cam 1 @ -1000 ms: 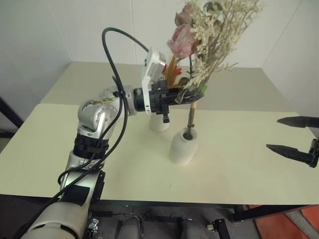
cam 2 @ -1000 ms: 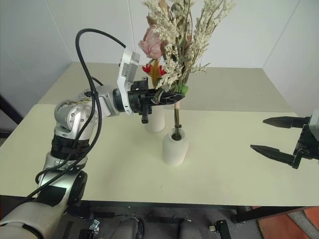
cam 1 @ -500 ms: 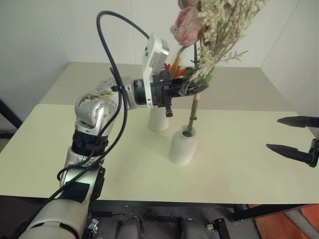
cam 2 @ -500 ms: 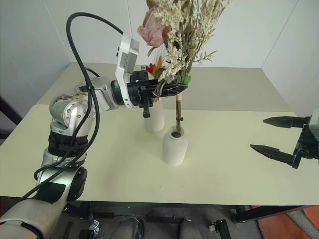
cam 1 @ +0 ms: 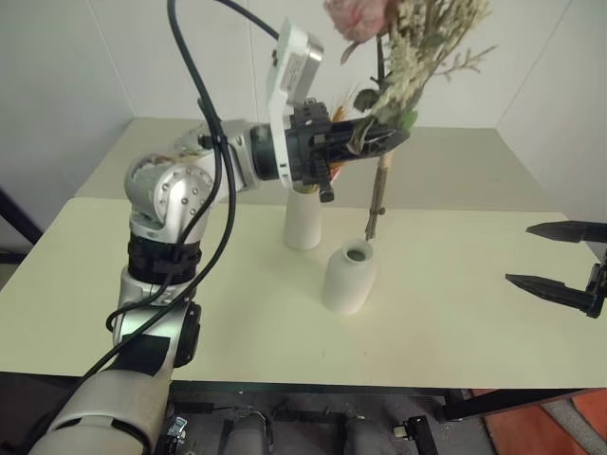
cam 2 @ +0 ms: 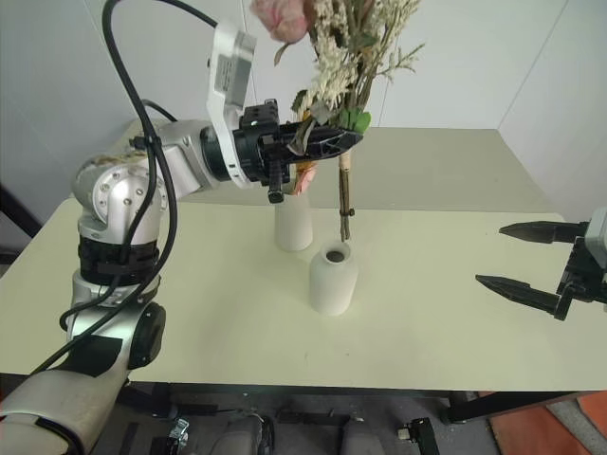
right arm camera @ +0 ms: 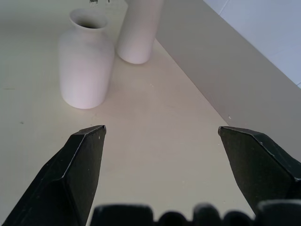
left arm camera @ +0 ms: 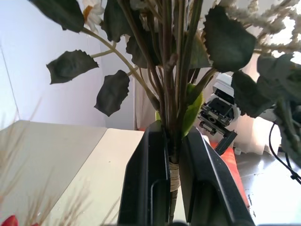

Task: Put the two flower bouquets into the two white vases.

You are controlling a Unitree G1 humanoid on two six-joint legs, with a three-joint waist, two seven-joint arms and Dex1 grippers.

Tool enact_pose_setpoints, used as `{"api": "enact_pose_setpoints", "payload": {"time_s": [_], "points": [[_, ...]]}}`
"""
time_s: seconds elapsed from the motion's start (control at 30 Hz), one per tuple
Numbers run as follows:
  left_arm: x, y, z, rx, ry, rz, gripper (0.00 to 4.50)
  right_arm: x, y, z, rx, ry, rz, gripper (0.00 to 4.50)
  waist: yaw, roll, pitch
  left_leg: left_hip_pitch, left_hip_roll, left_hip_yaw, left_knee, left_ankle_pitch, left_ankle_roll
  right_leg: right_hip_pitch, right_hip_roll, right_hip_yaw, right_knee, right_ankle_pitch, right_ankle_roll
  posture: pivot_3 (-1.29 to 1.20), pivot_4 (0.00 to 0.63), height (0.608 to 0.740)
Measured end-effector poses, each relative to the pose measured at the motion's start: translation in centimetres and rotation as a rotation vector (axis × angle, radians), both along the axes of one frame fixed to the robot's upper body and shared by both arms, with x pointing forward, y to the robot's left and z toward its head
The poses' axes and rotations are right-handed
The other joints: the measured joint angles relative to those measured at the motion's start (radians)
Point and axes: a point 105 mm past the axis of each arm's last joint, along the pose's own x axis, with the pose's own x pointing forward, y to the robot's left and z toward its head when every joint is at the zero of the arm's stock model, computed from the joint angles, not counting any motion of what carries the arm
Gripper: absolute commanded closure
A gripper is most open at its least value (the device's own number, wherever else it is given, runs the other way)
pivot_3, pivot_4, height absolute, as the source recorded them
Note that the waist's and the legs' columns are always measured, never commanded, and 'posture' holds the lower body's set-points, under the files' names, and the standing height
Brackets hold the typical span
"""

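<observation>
Pale cream table (cam 1: 455, 313) with a second table of a darker, grey-beige tone butted behind it, white walls on both sides, a strip of orange floor at the lower right corner. Near edge of the table runs across the bottom of the head views; left half of the top is bare, wide bare stretch also on the right. Left gripper (cam 1: 394, 137) is raised above the table centre, pointing toward the right, fingers pressed on the bound stems of the rose bunch (cam 1: 417, 47), which stands upright; pink rose and pale sprigs reach the top of the view. Stem ends (cam 1: 373, 223) hang just above and slightly behind the mouth of the round vase (cam 1: 348, 277), apart from it. Tall vase (cam 1: 303, 216) stands just behind and to the left of the round one, with the orange-stemmed bundle (cam 1: 332, 106) in it, largely hidden by the gripper. Right gripper (cam 1: 560, 261) hovers low at the right edge, jaws spread wide, nothing between them, well apart from both vases.
</observation>
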Motion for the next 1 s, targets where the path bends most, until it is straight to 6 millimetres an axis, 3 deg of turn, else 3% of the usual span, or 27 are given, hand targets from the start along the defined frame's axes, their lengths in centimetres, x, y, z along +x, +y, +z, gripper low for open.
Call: {"api": "enact_pose_setpoints", "payload": {"time_s": [0.73,1.0], "points": [[1.8,0.2,-3.1,0.036,0.122,0.051,4.40,0.2,-0.3,-0.6,-0.024,0.011,-0.028,0.00,0.000,0.000,0.000,0.000,0.000,0.000,0.000,0.000,0.000,0.000,0.000,0.000,0.000,0.000,0.000,0.00,0.150,0.740],[2.2,-0.1,-5.3,0.083,0.157,0.064,4.40,0.2,-0.4,-0.7,-0.034,0.006,-0.033,0.00,0.000,0.000,0.000,0.000,0.000,0.000,0.000,0.000,0.000,0.000,0.000,0.000,0.000,0.000,0.000,0.00,0.150,0.740]]}}
